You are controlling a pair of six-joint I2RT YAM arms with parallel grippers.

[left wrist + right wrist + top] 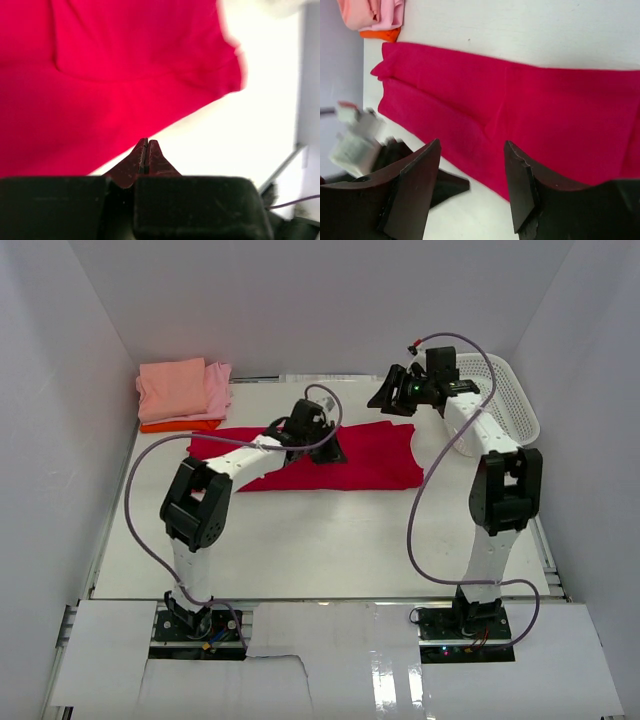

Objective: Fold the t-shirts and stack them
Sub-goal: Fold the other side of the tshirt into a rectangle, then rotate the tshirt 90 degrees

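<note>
The crimson-red t-shirt (370, 460) lies flat as a long folded strip across the middle of the table; it also shows in the left wrist view (100, 75) and the right wrist view (545, 115). My left gripper (330, 452) is low over the strip's middle, its jaws shut with nothing between them (146, 142), tips over the near edge of the cloth. My right gripper (385, 398) is open and empty (472, 150), raised above the strip's far right part. A folded stack sits at the far left: salmon-pink shirt (172, 387) on top, light pink shirt (218, 390), orange shirt (180, 425) beneath.
A white lattice basket (510, 400) stands at the far right edge, behind the right arm. White walls close in the table on the left, back and right. Purple cables loop beside both arms.
</note>
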